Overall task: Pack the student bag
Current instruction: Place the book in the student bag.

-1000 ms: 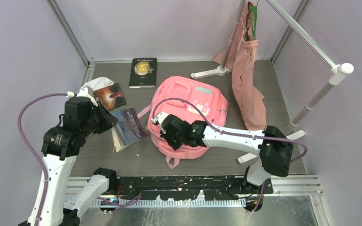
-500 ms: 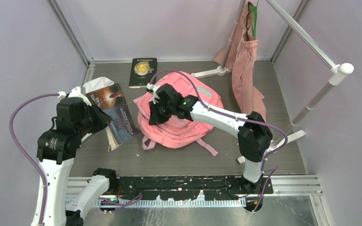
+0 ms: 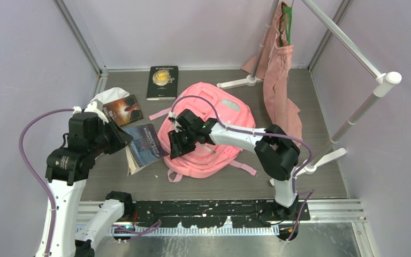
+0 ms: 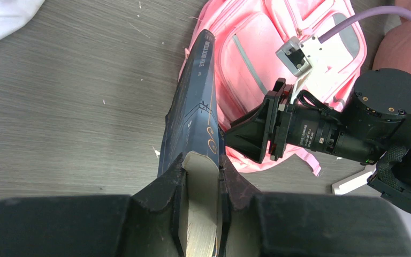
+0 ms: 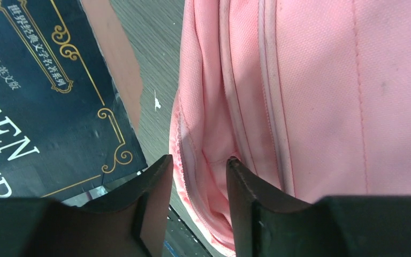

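The pink student bag (image 3: 208, 158) lies front up in the middle of the table. My right gripper (image 3: 173, 149) is at its left edge. In the right wrist view the right gripper (image 5: 197, 160) is open, its jaws set apart astride the bag's (image 5: 326, 80) zipped rim. My left gripper (image 4: 200, 171) is shut on a dark blue book (image 4: 195, 107) by its page edge. The book (image 3: 147, 143) is tilted just left of the bag, its far end close to the right gripper's fingers (image 4: 249, 134).
A black book (image 3: 162, 82) lies at the back. An orange-covered book (image 3: 123, 110) and a white cloth (image 3: 109, 96) are at the left. A dusty-pink garment (image 3: 281, 91) hangs on the white rack (image 3: 353, 118) at the right.
My right gripper dragged the bag up and left, turning it, then came down to its left rim and opened. My left arm rocked slightly with the blue book.
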You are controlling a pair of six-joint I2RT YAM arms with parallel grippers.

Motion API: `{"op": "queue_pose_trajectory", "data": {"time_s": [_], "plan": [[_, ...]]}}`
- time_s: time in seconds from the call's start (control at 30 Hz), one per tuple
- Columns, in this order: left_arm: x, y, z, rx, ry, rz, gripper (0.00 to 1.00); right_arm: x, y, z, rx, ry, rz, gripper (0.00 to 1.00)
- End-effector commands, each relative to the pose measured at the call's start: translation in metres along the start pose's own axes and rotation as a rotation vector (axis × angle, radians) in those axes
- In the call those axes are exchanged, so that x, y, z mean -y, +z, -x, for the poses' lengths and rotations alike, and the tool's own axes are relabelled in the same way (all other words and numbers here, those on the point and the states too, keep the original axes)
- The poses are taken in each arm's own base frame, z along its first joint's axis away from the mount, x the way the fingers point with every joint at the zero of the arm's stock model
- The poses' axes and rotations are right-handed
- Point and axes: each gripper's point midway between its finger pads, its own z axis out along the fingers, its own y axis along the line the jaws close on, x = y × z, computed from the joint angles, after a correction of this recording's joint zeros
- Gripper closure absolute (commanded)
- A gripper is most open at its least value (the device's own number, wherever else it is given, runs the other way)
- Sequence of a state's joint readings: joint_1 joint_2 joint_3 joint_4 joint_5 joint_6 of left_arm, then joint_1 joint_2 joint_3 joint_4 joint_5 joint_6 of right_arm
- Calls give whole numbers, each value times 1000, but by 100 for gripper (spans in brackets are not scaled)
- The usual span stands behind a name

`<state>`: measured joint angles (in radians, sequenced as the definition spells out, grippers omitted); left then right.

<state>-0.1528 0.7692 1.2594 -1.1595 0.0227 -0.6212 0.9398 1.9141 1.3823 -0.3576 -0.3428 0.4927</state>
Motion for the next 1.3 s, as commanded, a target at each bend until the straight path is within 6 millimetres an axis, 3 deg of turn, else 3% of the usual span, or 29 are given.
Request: {"op": "queue_pose_trajectory", "data": {"time_s": [0.0, 0.33, 0.4, 0.5, 0.53, 0.6, 0.67, 0.73, 1.27], "plan": [[23, -9, 26, 117, -16, -110, 100, -20, -7, 28, 81, -44, 44, 51], [20, -9, 23, 117, -21, -104, 100, -33, -35, 47, 195, -61, 59, 46], [21, -9, 22, 115, -21, -107, 100, -33, -35, 48, 196, -61, 60, 52], [20, -10, 21, 117, -22, -110, 100, -30, -28, 43, 172, -51, 60, 70], [20, -11, 21, 119, -22, -111, 100, -29, -26, 41, 165, -48, 59, 72], [20, -13, 21, 125, -22, -112, 100, -27, -23, 38, 153, -41, 54, 68], [20, -14, 21, 128, -21, -111, 100, -23, -20, 35, 140, -35, 41, 55], [19, -15, 20, 128, -22, -111, 100, -19, -19, 33, 135, -33, 27, 49], [23, -12, 21, 124, -29, -129, 100, -9, -3, 24, 104, -27, 21, 63]]}}
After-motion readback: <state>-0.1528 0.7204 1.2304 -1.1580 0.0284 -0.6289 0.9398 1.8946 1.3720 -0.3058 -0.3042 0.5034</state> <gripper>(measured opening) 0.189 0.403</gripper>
